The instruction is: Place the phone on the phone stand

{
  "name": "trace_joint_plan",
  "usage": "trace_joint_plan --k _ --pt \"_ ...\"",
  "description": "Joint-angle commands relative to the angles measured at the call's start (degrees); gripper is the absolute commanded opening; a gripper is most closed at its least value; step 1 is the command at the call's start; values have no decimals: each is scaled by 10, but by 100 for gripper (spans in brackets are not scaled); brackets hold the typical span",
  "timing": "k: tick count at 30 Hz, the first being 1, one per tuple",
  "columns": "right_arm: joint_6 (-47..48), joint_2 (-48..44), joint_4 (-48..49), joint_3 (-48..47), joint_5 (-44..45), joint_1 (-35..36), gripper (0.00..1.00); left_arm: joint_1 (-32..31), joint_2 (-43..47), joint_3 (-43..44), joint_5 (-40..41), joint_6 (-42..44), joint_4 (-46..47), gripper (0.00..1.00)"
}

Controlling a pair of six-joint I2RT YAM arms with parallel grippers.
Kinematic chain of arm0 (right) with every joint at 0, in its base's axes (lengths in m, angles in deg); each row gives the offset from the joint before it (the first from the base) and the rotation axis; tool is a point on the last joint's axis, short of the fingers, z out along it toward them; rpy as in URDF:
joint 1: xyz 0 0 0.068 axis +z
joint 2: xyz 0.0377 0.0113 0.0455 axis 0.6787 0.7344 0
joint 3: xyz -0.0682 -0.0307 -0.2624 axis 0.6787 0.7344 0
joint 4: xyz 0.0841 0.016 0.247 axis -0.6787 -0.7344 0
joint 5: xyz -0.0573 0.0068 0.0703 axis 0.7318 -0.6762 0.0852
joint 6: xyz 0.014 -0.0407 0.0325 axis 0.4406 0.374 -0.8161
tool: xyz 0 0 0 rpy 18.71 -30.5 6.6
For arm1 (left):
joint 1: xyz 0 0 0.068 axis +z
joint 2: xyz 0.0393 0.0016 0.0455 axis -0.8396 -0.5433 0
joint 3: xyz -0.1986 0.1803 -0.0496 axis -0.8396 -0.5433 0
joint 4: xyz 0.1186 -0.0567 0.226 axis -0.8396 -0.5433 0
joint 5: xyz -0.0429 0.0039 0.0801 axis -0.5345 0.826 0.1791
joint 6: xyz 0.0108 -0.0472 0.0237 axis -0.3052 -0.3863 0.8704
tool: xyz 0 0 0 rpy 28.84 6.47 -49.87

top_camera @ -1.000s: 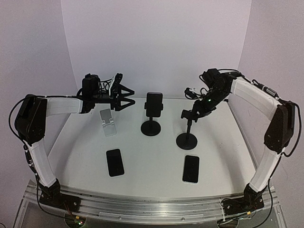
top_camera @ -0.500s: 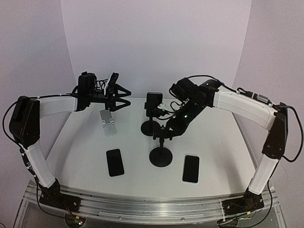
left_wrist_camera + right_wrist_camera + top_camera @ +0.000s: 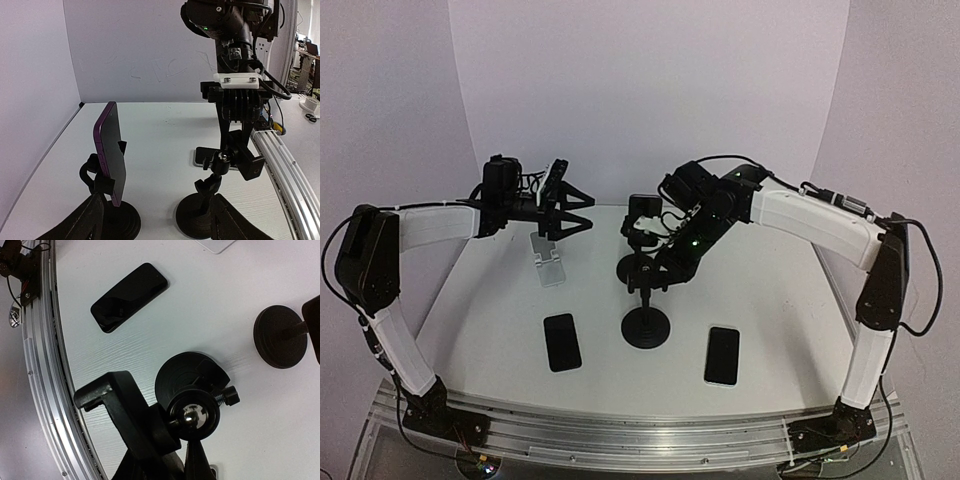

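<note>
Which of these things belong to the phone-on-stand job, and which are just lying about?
In play:
- empty black stand, gripped by the right pincer
- dark phone and light-edged phone, both lying flat; either could be the one to mount

Lying about:
- loaded stand, already carrying a purple phone
- white stand

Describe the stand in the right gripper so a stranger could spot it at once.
On the white table, look near the middle, where two black round-based stands rise. The empty stand is the nearer of them, in front of the loaded stand holding a phone. Only it has a bare clamp, with the right gripper shut on its top.
</note>
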Motion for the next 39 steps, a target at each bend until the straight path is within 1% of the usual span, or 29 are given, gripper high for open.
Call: trace_joint_plan --k 1,4,6,8,14,16,18,20,21,22,23,28,31,33,35,37,39 --pt "10 11 10 -31 18 2 21 1 29 -10 -22 19 -6 72" --pt "6 10 11 -43 6 2 29 1 28 -11 -24 19 -5 72" --pt "-1 10 10 -52 -1 2 39 1 28 -11 -24 20 -4 72" --pt "-7 7 9 -54 -7 2 46 1 27 -12 -26 20 -5 72" --pt "-13 -28 13 -15 5 2 62 1 29 -15 -32 25 -6 72" --pt "-20 -37 13 -6 12 2 70 1 28 -14 -33 25 -6 72" --pt "-24 -46 13 -1 17 2 74 1 27 -12 -34 25 -6 72" --pt "-29 -55 17 1 24 2 82 1 25 -11 -35 25 -5 72" --pt "-32 -59 20 1 28 2 85 1 25 -11 -35 25 -5 72" --pt "-36 -63 22 0 32 2 94 1 25 -11 -35 24 -5 72" --pt "-41 -66 25 -3 37 2 98 1 25 -11 -35 23 -4 72" --pt "-97 -93 41 -23 81 2 98 1 33 -17 -36 19 -3 72" --pt "-166 -128 64 -19 112 1 98 1 41 -28 -32 -2 15 72" --pt "-227 -156 83 -8 140 -1 98 1 50 -41 -22 -44 52 72" --pt "-292 -191 99 1 175 -1 98 1 61 -56 -9 -107 105 72" --pt "-359 -218 102 7 243 -7 98 1 69 -72 14 -170 168 72" --pt "-447 -251 94 35 311 -18 98 1 77 -81 47 -235 200 71"
